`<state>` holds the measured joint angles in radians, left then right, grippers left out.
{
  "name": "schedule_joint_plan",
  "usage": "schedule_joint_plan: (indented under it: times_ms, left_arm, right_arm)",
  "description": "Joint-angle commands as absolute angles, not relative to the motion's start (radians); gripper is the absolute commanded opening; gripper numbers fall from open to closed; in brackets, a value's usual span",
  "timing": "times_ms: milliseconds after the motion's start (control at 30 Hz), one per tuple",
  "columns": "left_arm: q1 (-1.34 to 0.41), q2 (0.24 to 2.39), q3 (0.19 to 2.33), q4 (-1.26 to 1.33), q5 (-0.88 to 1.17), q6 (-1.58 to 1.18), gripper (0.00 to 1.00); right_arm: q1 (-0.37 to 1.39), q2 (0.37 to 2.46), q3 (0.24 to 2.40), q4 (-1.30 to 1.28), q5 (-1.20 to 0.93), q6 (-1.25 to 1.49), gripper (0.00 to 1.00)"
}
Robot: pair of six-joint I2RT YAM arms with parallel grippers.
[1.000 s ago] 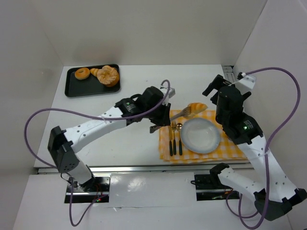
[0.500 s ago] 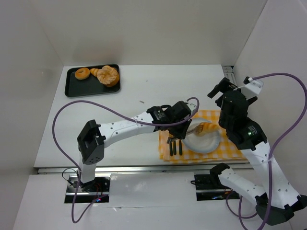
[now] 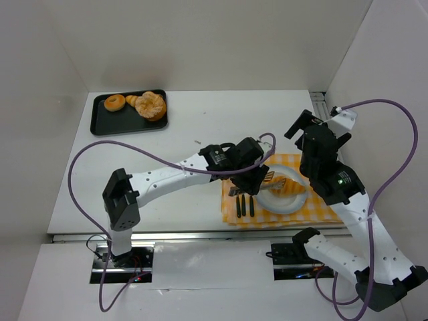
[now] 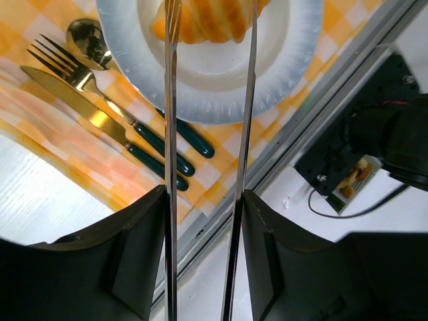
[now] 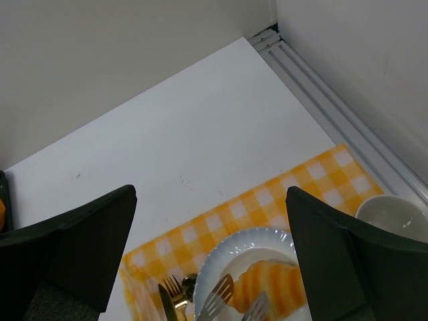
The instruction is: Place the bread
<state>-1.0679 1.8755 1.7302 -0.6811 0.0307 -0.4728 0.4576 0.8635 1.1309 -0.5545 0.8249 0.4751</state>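
The bread (image 3: 289, 188), a ridged golden roll, lies on the white plate (image 3: 277, 202) that stands on the yellow checked cloth (image 3: 328, 208). My left gripper (image 3: 249, 175) hovers over the plate's left side, half open, holding metal tongs (image 3: 265, 184). In the left wrist view the two arms of the tongs (image 4: 171, 100) stand spread, one on either side of the bread (image 4: 210, 20), and the gripper (image 4: 204, 200) presses on both. The right wrist view shows the tong tips (image 5: 217, 302) at the left end of the bread (image 5: 274, 287). My right gripper (image 5: 210, 200) hangs open above the cloth, holding nothing.
A gold fork, knife and spoon (image 3: 245, 200) lie on the cloth left of the plate. A black tray (image 3: 127, 114) with a doughnut and pastries sits at the back left. A white bowl (image 5: 394, 217) stands by the right wall rail. White walls close in the table.
The left arm swung right and down, carrying the bread from above the cloth's back edge onto the plate. The tong arms have spread apart, and the bread now rests on the plate.
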Motion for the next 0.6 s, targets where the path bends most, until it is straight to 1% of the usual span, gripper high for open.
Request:
schedule_joint_plan:
  times_ms: [0,133,267,367,400,467,500,567]
  left_arm:
    - [-1.069,1.735,1.753,-0.675,0.029,-0.459,0.58]
    - [-1.069,1.651,1.707,-0.693,-0.009,-0.449,0.58]
    - [-1.013,1.58,1.64,-0.738,-0.009,-0.44,0.57]
    - [-0.922,1.52,1.562,-0.759,-0.023,-0.453,0.56]
    - [-0.86,1.505,1.545,-0.759,-0.023,-0.453,0.56]
    - [-0.792,1.474,1.503,-0.769,-0.032,-0.443,0.56]
    - [-0.719,1.45,1.494,-0.769,-0.023,-0.434,0.56]
    - [-0.637,1.44,1.494,-0.779,-0.023,-0.434,0.56]
  right_arm:
    - [0.453,0.864,1.127,-0.511,0.827,0.44,1.0]
    - [0.453,0.873,1.138,-0.488,0.827,0.431,1.0]
    - [0.453,0.873,1.138,-0.479,0.818,0.431,1.0]
    - [0.453,0.873,1.138,-0.468,0.808,0.431,1.0]
    - [0.443,0.873,1.138,-0.468,0.808,0.431,1.0]
    - [0.443,0.873,1.129,-0.459,0.799,0.431,1.0]
    - [0.443,0.873,1.129,-0.459,0.787,0.431,1.0]
    - [0.443,0.873,1.12,-0.448,0.758,0.44,1.0]
